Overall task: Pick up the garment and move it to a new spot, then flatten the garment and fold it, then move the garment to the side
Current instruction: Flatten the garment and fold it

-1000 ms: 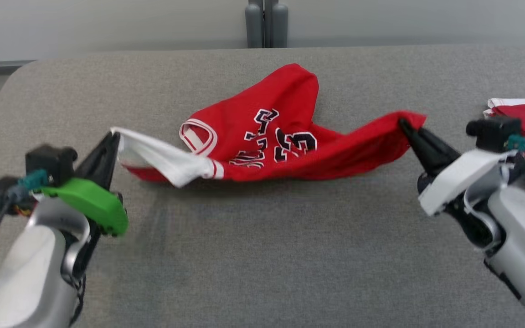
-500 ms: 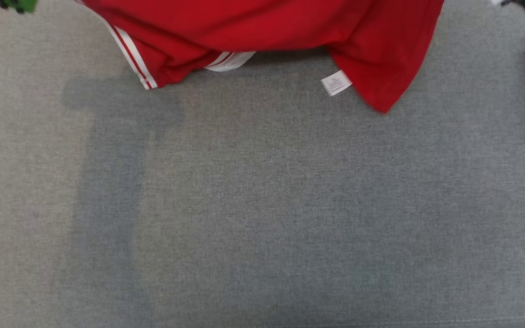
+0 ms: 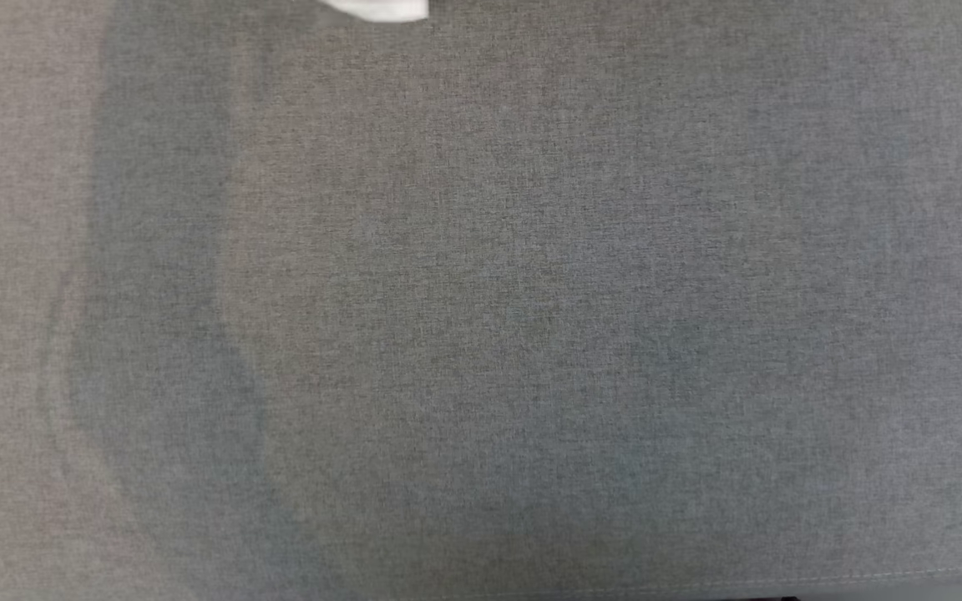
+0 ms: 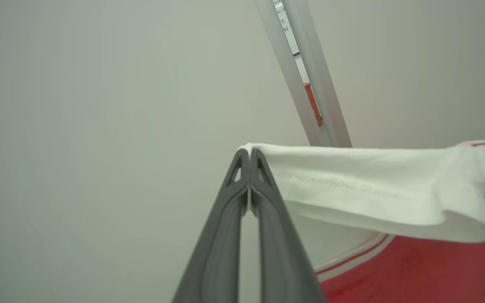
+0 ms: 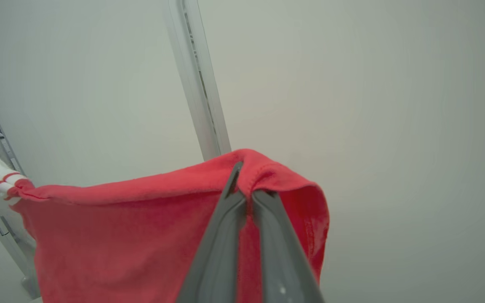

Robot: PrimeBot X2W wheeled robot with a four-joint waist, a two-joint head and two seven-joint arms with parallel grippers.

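The red, white-trimmed jersey (image 5: 141, 227), sagging onto the grey cloth bench (image 3: 481, 334) a second ago, is now hanging aloft. The left tool (image 4: 250, 153) is clenching its white edge and the right tool (image 5: 244, 176) its red hem, so the carry to a new spot is likely beginning.

no readable text, faint marks on a white slip (image 4: 286, 25), too small to make out

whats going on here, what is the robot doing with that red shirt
The robot holds a red garment in the air with both grippers shut on it. The left gripper pinches its white part, the right gripper a red edge, and the cloth hangs between them. The head camera looks down on the grey surface.
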